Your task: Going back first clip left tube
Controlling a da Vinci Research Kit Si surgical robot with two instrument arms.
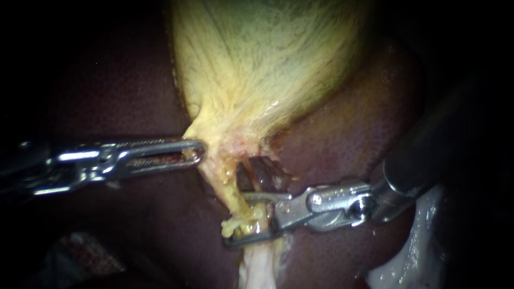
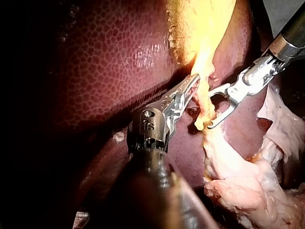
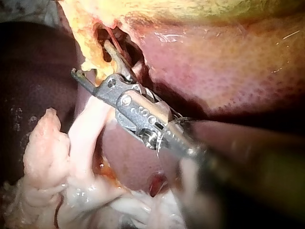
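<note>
Where the yellowish left tube (image 1: 231, 188) runs down from the gallbladder (image 1: 262, 64), the jaws of my right instrument (image 1: 236, 219) stand wide apart, one on each side of the tube, not clamped. Across the tube, my left instrument (image 1: 199, 153) has its jaws closed on the gallbladder's narrow neck. Dark liver (image 1: 342, 144) lies beneath both.

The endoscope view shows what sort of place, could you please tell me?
Probably a surgical practice bench: a dark red mottled liver, a pale yellow gallbladder, and the slender steel left instrument and right instrument working at its neck.
</note>
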